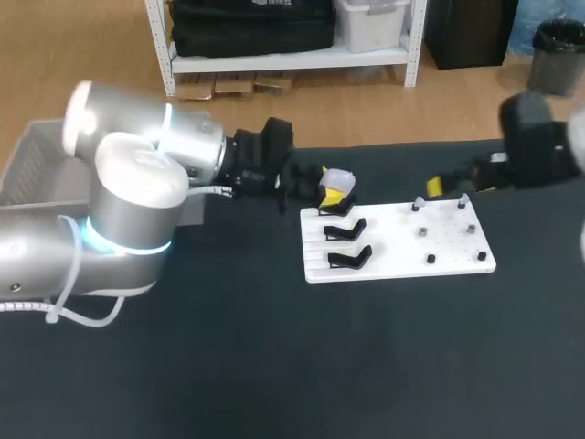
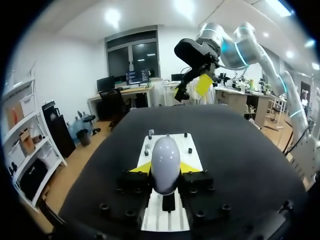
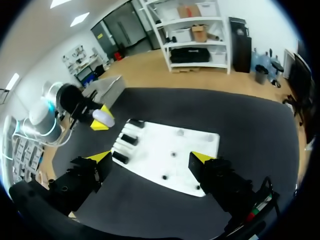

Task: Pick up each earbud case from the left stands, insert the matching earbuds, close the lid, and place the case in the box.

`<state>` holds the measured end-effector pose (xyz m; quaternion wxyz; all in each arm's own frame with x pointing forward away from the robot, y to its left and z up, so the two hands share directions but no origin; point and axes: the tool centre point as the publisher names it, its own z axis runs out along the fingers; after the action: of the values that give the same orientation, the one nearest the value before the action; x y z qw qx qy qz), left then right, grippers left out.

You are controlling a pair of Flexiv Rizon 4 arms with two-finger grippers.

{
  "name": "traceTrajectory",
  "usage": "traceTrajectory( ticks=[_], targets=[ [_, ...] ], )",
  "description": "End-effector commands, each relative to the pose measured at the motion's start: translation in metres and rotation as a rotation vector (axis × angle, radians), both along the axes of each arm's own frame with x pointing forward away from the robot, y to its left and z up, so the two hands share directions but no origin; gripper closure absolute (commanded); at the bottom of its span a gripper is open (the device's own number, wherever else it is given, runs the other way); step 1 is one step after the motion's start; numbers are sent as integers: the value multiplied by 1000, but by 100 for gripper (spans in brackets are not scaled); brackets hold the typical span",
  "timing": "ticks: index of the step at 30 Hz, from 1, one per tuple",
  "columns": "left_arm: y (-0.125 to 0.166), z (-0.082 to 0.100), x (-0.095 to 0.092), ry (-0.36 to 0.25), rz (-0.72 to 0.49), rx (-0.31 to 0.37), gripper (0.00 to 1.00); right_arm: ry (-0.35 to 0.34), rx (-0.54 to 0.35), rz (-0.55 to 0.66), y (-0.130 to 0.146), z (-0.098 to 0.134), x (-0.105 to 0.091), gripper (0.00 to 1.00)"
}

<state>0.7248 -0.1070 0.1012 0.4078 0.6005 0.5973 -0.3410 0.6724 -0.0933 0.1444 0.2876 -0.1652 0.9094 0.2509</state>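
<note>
The pale, egg-shaped earbud case [image 2: 165, 155] sits at the far-left corner of the white board [image 1: 398, 240], over the farthest of the left stands; whether it has cleared that stand cannot be told. Its long axis runs straight out along the fingers of the left gripper [image 2: 165, 167], pointing right across the board. That gripper has closed on it, one yellow fingertip pressed to each flank.

Two bare black stands [image 1: 345, 229] lie just nearer on the same side of the board. The small earbud pieces [image 1: 423, 231] stand on the board's right half, to the right of the case.

The right gripper [image 3: 150, 159] hangs over the board's far-right edge, spread wide and holding nothing, and is the nearer one to those pieces. The grey box [image 1: 32, 160] is well away to the far left, behind the left arm.

Judging from this, the case must travel rightward toward the earbuds before it goes back left to the box.
</note>
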Motion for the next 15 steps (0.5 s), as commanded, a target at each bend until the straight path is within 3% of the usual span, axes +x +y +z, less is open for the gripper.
traceTrajectory(
  ticks=[1, 6, 15],
  targets=[
    [-10, 10, 6, -2, -22, 9, 100, 30, -1, 55, 31, -12, 8, 0],
    [-17, 16, -1, -21, -52, 1, 100, 43, 7, 93, 54, -15, 9, 0],
    [-22, 14, -6, -21, -75, -12, 100, 65, 0, 134, 70, -16, 16, 0]
  ],
)
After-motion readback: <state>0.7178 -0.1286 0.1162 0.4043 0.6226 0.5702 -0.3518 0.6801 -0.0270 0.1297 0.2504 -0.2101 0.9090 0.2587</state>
